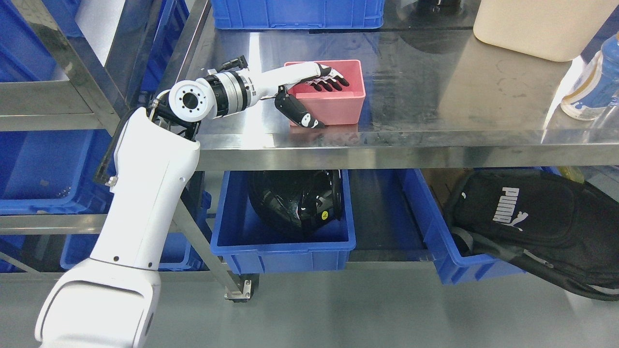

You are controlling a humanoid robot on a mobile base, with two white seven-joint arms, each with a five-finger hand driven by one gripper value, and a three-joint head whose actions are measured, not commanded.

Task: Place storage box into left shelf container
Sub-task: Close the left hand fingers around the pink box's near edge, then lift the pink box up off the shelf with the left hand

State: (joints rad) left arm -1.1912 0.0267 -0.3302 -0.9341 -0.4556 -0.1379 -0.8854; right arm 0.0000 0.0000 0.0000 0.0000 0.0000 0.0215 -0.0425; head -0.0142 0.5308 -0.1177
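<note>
The left hand (316, 84) is gripping the pink box (338, 99) at its 6 o'clock wall, fingers (331, 79) curling inside and thumb pressing outside. The box is sitting on the steel desk (435, 121), with a blue bin (283, 241) lying below at 6 o'clock.

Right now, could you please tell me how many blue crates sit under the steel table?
2. One blue crate holds a black helmet, below the pink box; a second crate to its right holds a black bag. More may be hidden past the right edge.
</note>
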